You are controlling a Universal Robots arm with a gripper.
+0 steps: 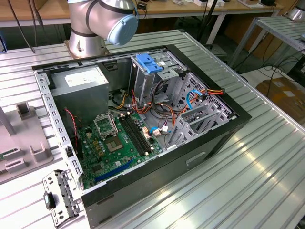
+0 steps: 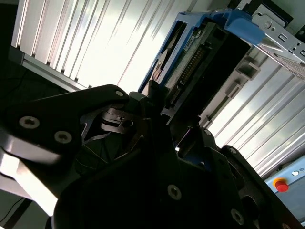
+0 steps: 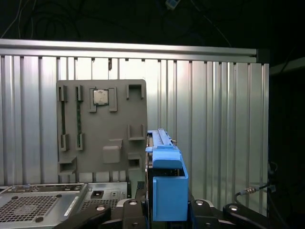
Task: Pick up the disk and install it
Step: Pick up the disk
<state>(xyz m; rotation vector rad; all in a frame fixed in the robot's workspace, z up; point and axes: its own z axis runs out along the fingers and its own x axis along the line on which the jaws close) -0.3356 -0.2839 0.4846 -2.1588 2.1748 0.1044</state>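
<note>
The claw point(image 3: 165, 206) is pinching the disk point(image 3: 167, 181) by one end of its blue frame, holding it clear above the ribbed tabletop point(image 3: 219, 119). Gripped so near one end, it could tilt or slip, I judge. In the exterior view, orange cables point(image 1: 164, 112) crowd the drive cage point(image 1: 195, 112), at two o'clock from the circuit board point(image 1: 119, 138), and could snag it.
</note>
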